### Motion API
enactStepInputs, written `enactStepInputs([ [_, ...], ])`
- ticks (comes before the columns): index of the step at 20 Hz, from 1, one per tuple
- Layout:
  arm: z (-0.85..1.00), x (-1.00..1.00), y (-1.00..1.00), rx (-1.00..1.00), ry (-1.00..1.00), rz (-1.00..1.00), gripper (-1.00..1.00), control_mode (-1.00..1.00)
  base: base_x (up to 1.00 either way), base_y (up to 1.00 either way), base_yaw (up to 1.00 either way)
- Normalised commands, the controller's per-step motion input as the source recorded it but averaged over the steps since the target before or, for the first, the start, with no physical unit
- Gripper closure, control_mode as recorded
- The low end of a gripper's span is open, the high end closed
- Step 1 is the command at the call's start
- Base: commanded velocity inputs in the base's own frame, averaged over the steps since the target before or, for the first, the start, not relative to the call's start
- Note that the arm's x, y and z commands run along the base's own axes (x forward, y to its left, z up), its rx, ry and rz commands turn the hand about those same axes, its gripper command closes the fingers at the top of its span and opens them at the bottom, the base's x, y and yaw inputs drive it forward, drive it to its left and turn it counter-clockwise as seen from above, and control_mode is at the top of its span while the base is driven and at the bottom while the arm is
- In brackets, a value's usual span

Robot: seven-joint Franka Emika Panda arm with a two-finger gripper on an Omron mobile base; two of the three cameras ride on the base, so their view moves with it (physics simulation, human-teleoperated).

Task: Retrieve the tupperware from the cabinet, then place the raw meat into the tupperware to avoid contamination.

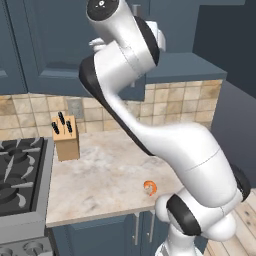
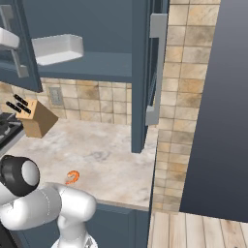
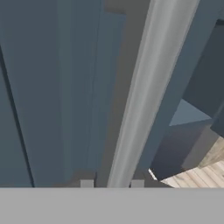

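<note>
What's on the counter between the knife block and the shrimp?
Nothing: in the left base view, the marble counter is bare between the knife block and the shrimp. The right base view shows the same bare stretch.

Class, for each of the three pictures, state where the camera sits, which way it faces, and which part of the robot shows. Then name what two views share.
Left base view: behind the arm on its left, facing the counter; the white arm shows.
Right base view: behind on its right, facing the open cabinet and tupperware; the arm's lower joints show.
Hand view: on the hand, looking along the pincer, open around the silver handle.
Both base views share the shrimp and knife block.
</note>
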Motion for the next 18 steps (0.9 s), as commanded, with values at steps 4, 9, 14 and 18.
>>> enactStepInputs([
  [4, -0.18, -0.81, 0.46, -0.04, 0.06, -0.15, 1.00, -1.00, 0.00, 0.00, 0.00],
  [9, -0.25, -0.77, 0.53, -0.05, 0.04, -0.15, 1.00, -1.00, 0.00, 0.00, 0.00],
  [14, -0.35, -0.71, 0.25, -0.01, 0.02, -0.13, -1.00, -1.00, 0.00, 0.00, 0.00],
  [18, -0.30, -0.71, 0.04, 0.00, 0.04, -0.14, -1.00, -1.00, 0.00, 0.00, 0.00],
])
